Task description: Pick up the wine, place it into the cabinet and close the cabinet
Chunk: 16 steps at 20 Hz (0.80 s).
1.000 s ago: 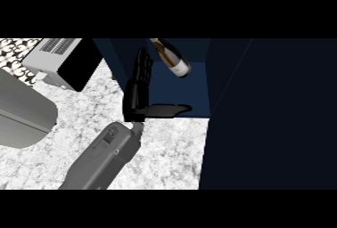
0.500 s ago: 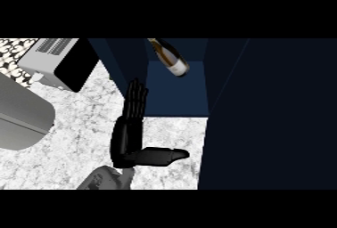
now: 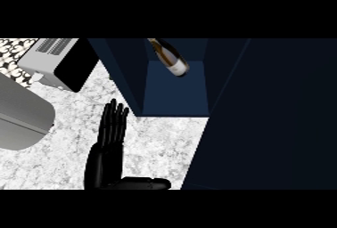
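The wine bottle [image 3: 170, 59], dark with a pale label, lies tilted inside the open dark blue cabinet [image 3: 176, 95] at the top middle of the head view. The cabinet's door [image 3: 276, 116] stands as a large dark panel covering the right side. My left hand [image 3: 105, 167] is open at the lower middle left over the marble counter [image 3: 158, 142], fingers straight and pointing up, thumb stretched to the right. It holds nothing, and its fingertips [image 3: 115, 109] end just left of the cabinet's left wall. My right hand does not show.
A silver appliance with a black side [image 3: 56, 62] stands at the top left. A large grey rounded object [image 3: 20, 118] fills the left edge. A patterned wall [image 3: 12, 55] shows in the top left corner.
My left hand has drawn back down from the cabinet's front toward the lower edge, and its forearm has left the view. The bottle stays inside the cabinet.
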Tool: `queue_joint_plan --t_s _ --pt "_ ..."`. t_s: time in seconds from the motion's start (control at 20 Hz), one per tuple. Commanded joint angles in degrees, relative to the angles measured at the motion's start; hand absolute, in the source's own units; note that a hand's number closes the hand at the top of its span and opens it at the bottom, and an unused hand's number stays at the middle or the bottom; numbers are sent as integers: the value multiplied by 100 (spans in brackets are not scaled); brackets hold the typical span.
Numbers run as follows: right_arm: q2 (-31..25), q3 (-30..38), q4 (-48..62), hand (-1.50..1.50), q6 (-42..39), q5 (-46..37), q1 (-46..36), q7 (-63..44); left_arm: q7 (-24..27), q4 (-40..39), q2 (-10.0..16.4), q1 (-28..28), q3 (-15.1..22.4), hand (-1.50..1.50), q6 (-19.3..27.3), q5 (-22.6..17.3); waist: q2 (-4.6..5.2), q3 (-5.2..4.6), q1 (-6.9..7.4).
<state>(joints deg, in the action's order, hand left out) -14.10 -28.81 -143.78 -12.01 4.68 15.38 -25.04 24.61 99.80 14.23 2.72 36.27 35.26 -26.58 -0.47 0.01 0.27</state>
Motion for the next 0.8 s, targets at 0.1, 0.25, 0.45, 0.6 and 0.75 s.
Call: queue_joint_plan --t_s 0.1,0.25,0.45,0.6,0.75 --pt "-317 -796 -1172 150 -369 359 294 -398 122 547 568 -748 -241 -150 -386 -173 7 -4 -31" --pt "48 -1073 -950 150 -105 132 -439 -879 149 1013 1158 -1148 -573 -150 -779 -381 21 -19 92" --pt "281 -1819 -985 150 78 -411 -487 -985 334 1239 1403 -1523 -1032 -150 -963 -607 -30 -26 27" --pt "564 -1885 -617 150 244 -256 -826 -1228 605 1258 1656 -1954 -1421 -150 -1492 -959 -6 -31 92" --pt "1040 -2187 -193 150 478 -343 -1314 -1647 512 1540 1741 -2173 -1441 -150 -1450 -960 -14 -33 159"
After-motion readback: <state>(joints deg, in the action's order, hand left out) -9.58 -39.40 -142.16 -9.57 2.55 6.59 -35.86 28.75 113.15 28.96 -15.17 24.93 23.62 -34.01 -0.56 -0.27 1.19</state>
